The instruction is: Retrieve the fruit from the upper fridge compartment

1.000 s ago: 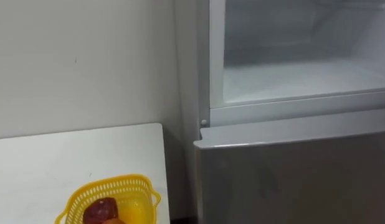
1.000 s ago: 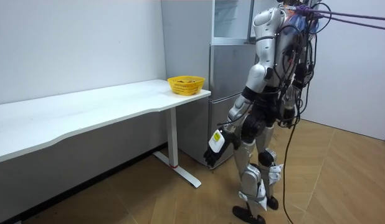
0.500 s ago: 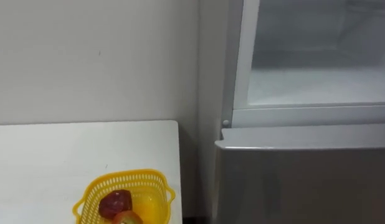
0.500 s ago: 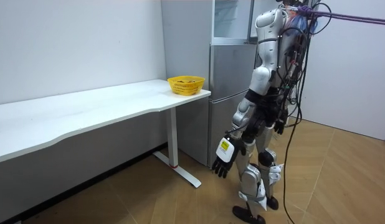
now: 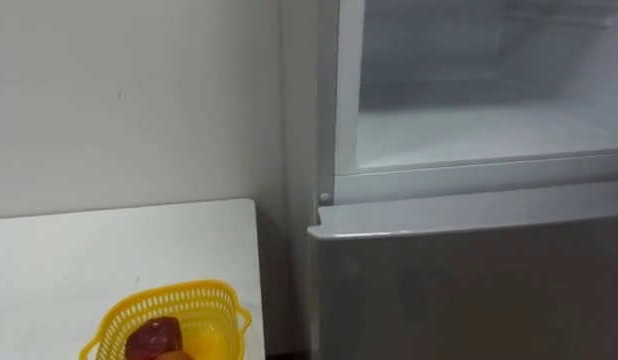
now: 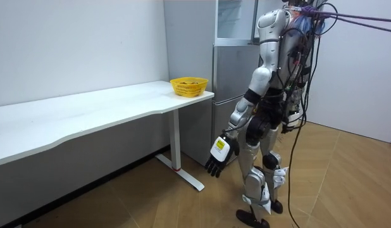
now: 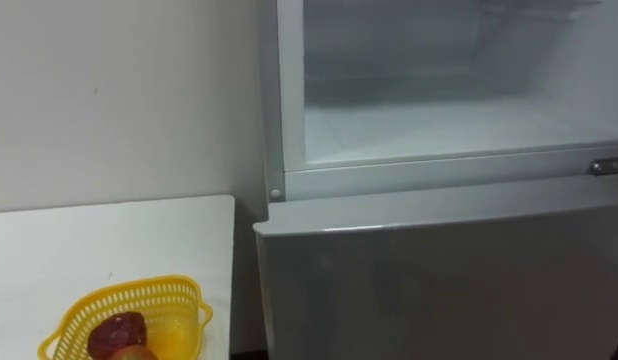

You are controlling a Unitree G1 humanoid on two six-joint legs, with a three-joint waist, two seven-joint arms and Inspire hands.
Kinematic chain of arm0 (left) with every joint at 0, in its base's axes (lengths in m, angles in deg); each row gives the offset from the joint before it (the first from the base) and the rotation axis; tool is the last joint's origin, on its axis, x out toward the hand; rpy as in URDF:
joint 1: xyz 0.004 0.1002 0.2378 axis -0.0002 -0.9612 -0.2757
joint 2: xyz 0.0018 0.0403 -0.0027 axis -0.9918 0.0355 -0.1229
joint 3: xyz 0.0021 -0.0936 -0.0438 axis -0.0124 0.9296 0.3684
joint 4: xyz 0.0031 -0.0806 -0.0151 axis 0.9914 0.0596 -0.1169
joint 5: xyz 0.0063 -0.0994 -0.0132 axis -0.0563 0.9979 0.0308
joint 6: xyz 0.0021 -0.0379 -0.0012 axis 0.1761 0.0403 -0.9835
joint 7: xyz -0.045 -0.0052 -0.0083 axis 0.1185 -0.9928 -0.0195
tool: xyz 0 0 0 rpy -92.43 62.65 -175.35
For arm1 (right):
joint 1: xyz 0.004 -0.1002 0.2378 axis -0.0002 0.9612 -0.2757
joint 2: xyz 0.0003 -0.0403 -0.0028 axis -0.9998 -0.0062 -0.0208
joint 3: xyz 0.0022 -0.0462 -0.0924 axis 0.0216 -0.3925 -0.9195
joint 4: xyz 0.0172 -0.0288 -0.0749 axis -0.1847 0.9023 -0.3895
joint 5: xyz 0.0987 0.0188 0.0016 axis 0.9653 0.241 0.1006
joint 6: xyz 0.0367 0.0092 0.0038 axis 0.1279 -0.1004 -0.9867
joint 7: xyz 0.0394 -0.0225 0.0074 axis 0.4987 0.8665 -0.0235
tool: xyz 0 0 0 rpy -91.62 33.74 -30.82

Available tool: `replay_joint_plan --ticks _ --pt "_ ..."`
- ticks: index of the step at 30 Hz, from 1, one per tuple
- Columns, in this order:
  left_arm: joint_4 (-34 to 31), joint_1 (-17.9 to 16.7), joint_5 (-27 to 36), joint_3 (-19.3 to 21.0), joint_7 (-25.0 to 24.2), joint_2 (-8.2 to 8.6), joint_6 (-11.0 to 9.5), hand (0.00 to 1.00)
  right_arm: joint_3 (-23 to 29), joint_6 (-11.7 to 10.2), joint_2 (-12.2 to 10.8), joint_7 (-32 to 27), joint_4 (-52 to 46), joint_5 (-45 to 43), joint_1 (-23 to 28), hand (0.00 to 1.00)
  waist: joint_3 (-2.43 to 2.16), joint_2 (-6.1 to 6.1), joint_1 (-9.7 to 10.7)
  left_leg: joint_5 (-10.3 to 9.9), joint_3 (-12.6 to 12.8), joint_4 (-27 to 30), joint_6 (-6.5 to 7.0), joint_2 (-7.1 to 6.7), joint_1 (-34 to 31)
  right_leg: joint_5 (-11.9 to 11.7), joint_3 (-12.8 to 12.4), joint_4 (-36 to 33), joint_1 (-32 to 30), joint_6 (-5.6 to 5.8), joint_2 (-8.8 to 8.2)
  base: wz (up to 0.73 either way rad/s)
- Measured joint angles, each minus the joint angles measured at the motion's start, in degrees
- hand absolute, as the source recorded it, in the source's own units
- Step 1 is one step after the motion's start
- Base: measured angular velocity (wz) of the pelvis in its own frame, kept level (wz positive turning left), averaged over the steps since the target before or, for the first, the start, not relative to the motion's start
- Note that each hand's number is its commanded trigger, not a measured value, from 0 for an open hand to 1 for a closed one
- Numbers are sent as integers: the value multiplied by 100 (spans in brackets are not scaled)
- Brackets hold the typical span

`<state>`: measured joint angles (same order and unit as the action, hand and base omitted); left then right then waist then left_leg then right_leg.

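Left hand (image 6: pixel 216 158) hangs by the robot's thigh, fingers loosely spread and empty; the grey fridge's open upper compartment (image 5: pixel 469 120) shows a bare white shelf, while a dark red fruit (image 5: pixel 154 337) lies in the yellow plastic mesh basket (image 5: pixel 169 293) on the white worktop (image 5: pixel 79 255). Any reach, I judge, should clear the top edge of the lower door (image 5: pixel 469 290) and enter level.

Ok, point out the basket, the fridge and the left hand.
basket (image 5: pixel 174 291): left eye view, on its back rim.
fridge (image 5: pixel 469 290): left eye view, on its lower door.
left hand (image 6: pixel 218 154): room view, on the back of the hand.
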<state>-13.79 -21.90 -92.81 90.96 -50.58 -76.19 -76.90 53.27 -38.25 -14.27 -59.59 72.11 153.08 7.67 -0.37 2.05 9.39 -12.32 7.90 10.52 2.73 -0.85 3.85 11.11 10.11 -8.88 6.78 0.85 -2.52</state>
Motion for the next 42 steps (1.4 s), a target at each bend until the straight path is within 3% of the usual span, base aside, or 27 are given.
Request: replay_joint_plan --ticks 5,8,13,19,25,31,35,39,42 --pt "-357 -115 7 2 8 -39 -6 0 163 -260 147 -953 -1767 -180 -131 0 5 116 69 -1 9 8 1 0 -52 0 -54 -4 -80 2 15 -1" --pt "-498 -209 -22 -10 33 -45 -20 0 172 -341 475 -1570 -2699 -677 -374 0 4 141 117 -1 -1 14 2 -2 -126 0 -50 -34 -168 3 14 -1" --pt "-589 -186 -22 -17 57 -62 -35 0 296 -496 937 -2610 -4120 -2535 -801 0 12 123 161 9 -3 33 -7 -19 -275 -3 -27 -92 -306 0 23 2" --pt "-468 -187 2 -146 65 -152 -86 0 243 -516 965 -3377 -5470 -4641 -810 0 18 115 113 14 -6 19 -17 -10 -259 -4 8 -94 -305 0 35 1" --pt "-321 -242 -46 -146 107 -149 -89 0 210 -518 975 -3683 -6710 -6510 -815 0 18 108 28 20 7 13 -26 9 -219 -4 6 -106 -286 -1 33 -1" --pt "-10 -262 -44 -154 108 -161 -154 0 -210 -484 969 -3862 -6853 -8258 -736 0 42 55 -85 32 -3 -21 -28 20 -233 1 16 -231 -366 -5 13 -4" --pt "155 -241 -44 -254 103 -157 -232 0 -420 -373 970 -3954 -6987 -8962 -669 0 44 63 -203 61 63 -23 -16 8 -210 4 8 -296 -390 -7 -1 -6" --pt "233 -236 -80 -257 99 -171 -249 0 -553 -336 1020 -3885 -7323 -9840 -604 0 63 159 -250 88 70 -13 -13 0 -199 25 24 -306 -394 -23 -13 0" --pt "232 -190 -119 -262 32 -218 -328 0 -586 -352 1357 -3868 -7681 -10284 -603 0 70 306 -349 90 79 -1 -23 7 -154 54 59 -273 -376 -41 -14 2"
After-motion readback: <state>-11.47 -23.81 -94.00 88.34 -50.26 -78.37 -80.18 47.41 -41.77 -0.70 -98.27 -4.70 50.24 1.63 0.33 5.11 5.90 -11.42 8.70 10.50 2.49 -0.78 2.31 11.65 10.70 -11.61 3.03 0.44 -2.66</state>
